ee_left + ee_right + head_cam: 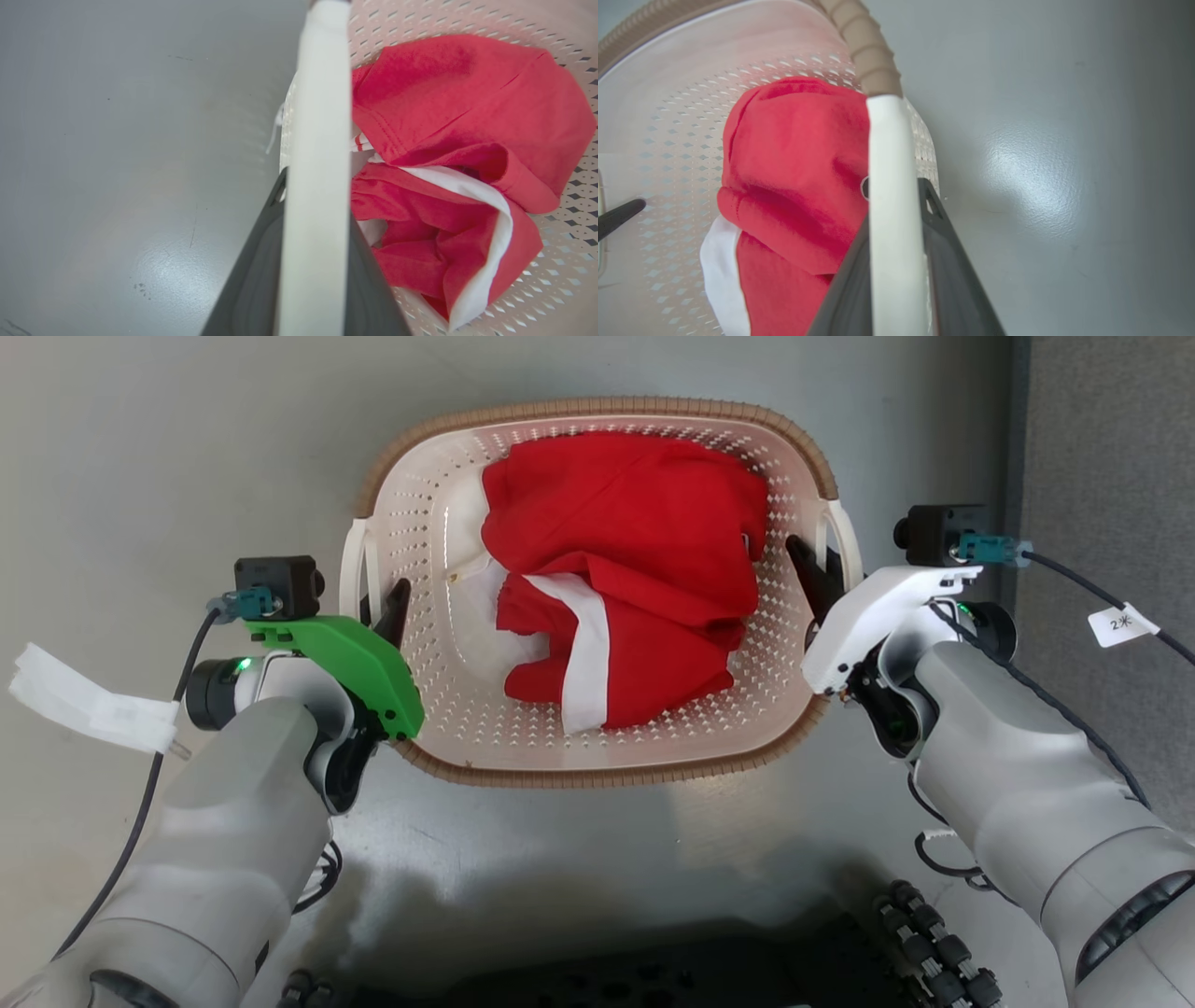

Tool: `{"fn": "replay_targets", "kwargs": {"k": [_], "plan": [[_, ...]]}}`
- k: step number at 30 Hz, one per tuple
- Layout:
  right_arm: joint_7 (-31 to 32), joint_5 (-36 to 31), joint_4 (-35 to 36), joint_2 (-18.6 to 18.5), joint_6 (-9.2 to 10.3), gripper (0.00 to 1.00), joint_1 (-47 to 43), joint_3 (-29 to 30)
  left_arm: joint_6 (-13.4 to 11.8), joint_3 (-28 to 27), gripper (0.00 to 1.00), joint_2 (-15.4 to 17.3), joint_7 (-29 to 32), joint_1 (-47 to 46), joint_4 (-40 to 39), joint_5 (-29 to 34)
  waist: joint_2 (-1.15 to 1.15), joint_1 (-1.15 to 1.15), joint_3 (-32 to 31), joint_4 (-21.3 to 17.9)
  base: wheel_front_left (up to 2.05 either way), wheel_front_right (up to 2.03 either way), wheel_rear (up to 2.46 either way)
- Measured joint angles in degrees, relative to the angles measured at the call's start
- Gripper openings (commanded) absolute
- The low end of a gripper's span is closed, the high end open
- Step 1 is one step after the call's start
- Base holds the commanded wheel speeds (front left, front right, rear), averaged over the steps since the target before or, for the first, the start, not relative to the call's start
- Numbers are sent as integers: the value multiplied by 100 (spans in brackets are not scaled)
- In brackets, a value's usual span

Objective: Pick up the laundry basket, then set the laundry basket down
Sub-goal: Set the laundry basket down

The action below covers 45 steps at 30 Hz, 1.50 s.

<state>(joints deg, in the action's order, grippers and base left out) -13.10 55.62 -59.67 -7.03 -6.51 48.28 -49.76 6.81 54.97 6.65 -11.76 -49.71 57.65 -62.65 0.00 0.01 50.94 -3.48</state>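
Note:
The laundry basket [597, 407], cream-white and perforated with a brown woven-look rim, sits centred before me over the grey floor and holds a red and white garment [635, 551]. My left gripper [385, 611], under a green cover, is shut on the basket's left white handle [355, 569]. In the left wrist view this handle [320, 140] runs between the two dark fingers of the left gripper [317, 196]. My right gripper [812, 579] is shut on the right handle [845, 546], which shows in the right wrist view as a white bar [892, 186] inside the right gripper [896, 200]. I cannot tell whether the basket touches the floor.
Smooth grey floor [140, 448] surrounds the basket. A darker carpeted strip [1102, 457] runs along the right. Cables with white tags [1120, 623] hang off both wrists. My black base [653, 971] lies at the bottom edge.

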Motion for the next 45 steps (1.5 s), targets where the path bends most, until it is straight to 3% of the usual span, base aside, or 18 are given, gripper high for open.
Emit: {"fn": "replay_targets", "kwargs": {"k": [7, 8, 9, 10, 11, 30, 45], "plan": [[-49, 0, -34, -1, 0, 0, 43, -29, 1, 45, 0, -43, -74, -57, 100, 0, 0, 0, 47, 29, 0, 0, 0], [-49, 0, -49, 0, -1, 6, 45, -29, 1, 51, 4, -49, -75, -58, 109, 0, 0, 0, 47, 29, 0, 0, 0], [-49, 2, -68, 2, -2, 37, 47, -26, 1, 57, 30, -54, -83, -58, 115, 0, 0, 0, 47, 29, 0, 0, 0], [-49, 9, -83, 3, -7, 100, 48, -27, 1, 67, 84, -56, -89, -59, 123, 0, 0, 0, 45, 29, 0, 0, 0], [-52, 9, -94, -3, -40, 100, 50, -26, 26, 73, 100, -49, -88, -59, 138, 0, 0, 0, 42, 29, 0, 0, 0], [-99, 97, -236, 21, -62, 100, 57, -69, 33, 267, 100, -34, -80, -52, 289, -64, 0, 0, -214, 11, 0, 0, 0], [-107, 135, -138, 10, -62, 100, 26, -23, 33, 447, 100, 101, -149, 177, 249, -63, 0, 0, -1020, -71, 0, 0, 0]]}}
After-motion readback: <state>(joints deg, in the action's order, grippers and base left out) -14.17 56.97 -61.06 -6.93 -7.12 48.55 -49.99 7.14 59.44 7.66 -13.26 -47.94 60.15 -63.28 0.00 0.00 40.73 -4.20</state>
